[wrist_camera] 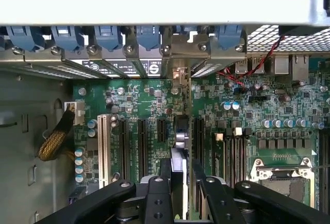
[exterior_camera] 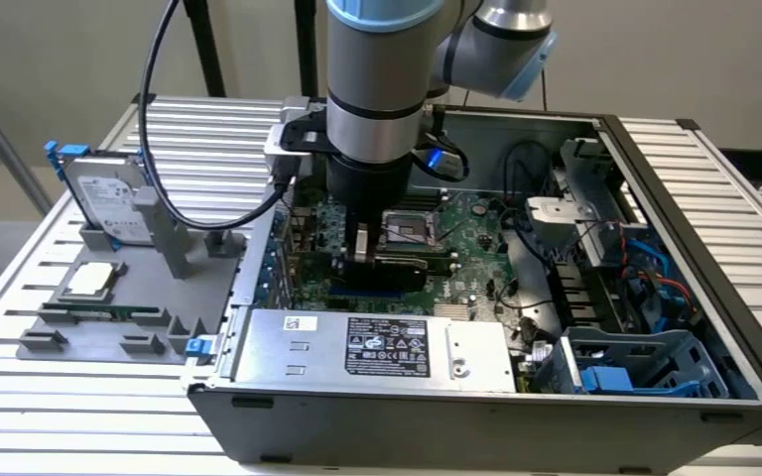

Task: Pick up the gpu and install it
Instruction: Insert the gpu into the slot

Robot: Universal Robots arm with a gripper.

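- Green motherboard point(wrist_camera: 149, 105) lies inside an open grey computer case point(exterior_camera: 487, 426) on a slatted metal table point(exterior_camera: 11, 397).
- The arm's black gripper point(exterior_camera: 381, 260) reaches down into the case, clenched on the gpu point(wrist_camera: 180, 157).
- The card stands on edge between the fingers, over the expansion slots point(wrist_camera: 139, 146); I cannot tell whether it is seated.
- A silver hard drive point(exterior_camera: 96, 198) stands outside the case, on the exterior view's left.

Silver-grey tubular arm point(exterior_camera: 374, 69), pale blue joint cap point(exterior_camera: 536, 71), black looping cable point(exterior_camera: 146, 109), black screw-studded end effector point(wrist_camera: 181, 175)
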